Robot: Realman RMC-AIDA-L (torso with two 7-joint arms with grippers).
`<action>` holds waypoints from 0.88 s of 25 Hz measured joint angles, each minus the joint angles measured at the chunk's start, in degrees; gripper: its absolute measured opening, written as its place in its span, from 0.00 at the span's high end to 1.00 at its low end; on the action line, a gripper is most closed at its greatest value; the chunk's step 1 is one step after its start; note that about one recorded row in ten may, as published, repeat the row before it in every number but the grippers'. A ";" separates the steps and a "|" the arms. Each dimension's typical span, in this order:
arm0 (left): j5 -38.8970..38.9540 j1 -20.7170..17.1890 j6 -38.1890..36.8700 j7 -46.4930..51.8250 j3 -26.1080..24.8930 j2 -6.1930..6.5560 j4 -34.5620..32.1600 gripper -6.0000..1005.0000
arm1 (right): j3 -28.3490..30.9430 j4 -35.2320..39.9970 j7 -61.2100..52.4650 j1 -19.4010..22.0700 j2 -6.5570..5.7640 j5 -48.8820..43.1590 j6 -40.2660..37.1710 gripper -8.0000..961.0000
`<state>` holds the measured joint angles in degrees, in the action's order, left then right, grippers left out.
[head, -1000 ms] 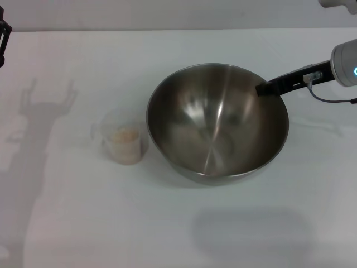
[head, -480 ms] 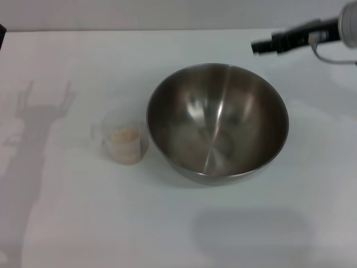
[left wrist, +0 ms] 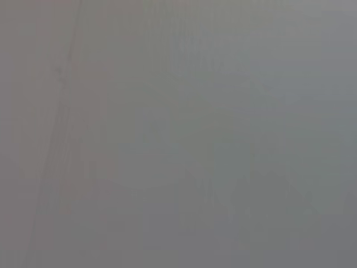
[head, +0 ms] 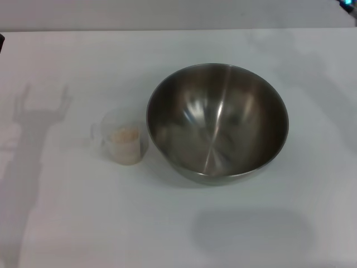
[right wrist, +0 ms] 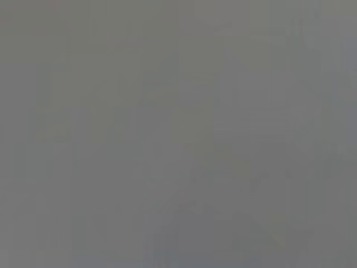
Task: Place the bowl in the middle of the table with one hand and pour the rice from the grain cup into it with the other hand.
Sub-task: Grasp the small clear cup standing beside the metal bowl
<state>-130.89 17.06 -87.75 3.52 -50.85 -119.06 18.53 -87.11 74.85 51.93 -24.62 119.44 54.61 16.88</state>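
The steel bowl (head: 217, 121) stands upright near the middle of the white table (head: 178, 223), and I see nothing inside it. The clear grain cup (head: 121, 140) stands just left of it, close to its rim, with pale rice (head: 125, 134) in it. Neither gripper shows in the head view; only a tiny piece of the right arm (head: 349, 3) sits at the top right corner. A dark sliver (head: 1, 42) sits at the left edge. Both wrist views show only plain grey.
A gripper-shaped shadow (head: 39, 111) lies on the table at the left. The table's far edge (head: 178, 29) runs across the top.
The right gripper has lifted away from the bowl's right rim and gone up and right out of view. The shadow at the left has shifted slightly. Bowl and cup have not moved.
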 joint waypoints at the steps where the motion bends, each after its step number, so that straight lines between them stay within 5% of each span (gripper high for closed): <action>1: -0.03 -0.28 -0.61 -0.01 0.66 0.08 0.00 0.18 | -6.31 -1.60 0.49 1.34 0.00 -0.16 -12.00 0.43; 2: -0.03 -0.28 -0.61 -0.01 0.66 0.08 0.00 0.18 | -6.31 -1.60 0.49 1.34 0.00 -0.16 -12.00 0.43; 5: -0.10 -0.86 -2.59 -0.40 1.89 0.14 -0.25 0.18 | -17.69 -6.86 1.07 2.23 -0.04 -0.38 -34.33 0.43; 6: -0.13 -1.39 -4.11 -0.64 2.67 0.14 -0.46 0.18 | -24.64 -11.97 -0.05 1.80 -0.02 -0.39 -49.77 0.43; 7: -0.13 -1.39 -4.11 -0.64 2.67 0.14 -0.46 0.19 | -24.64 -11.97 -0.05 1.80 -0.02 -0.39 -49.77 0.43; 9: -0.15 -1.87 -4.80 -0.66 3.42 0.15 -0.51 0.19 | -31.57 -20.29 -8.22 0.20 -0.01 -0.40 -66.70 0.43; 14: -0.15 -3.54 -5.45 -0.68 5.94 0.27 -0.62 0.19 | -35.32 -32.63 -29.28 -1.86 -0.21 -3.83 -80.40 0.43; 16: -0.15 -4.51 -5.82 -0.70 8.29 0.30 -0.71 0.19 | -35.17 -44.41 -47.36 -3.63 -0.24 -9.06 -89.38 0.43; 22: -0.17 -6.08 -5.62 -0.73 12.39 0.20 -1.12 0.19 | -35.10 -56.95 -61.21 -5.42 -0.31 -9.91 -98.46 0.43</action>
<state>-131.06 10.98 -93.37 2.79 -38.46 -118.86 17.41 -122.21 17.90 -9.28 -30.04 119.13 44.70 -81.58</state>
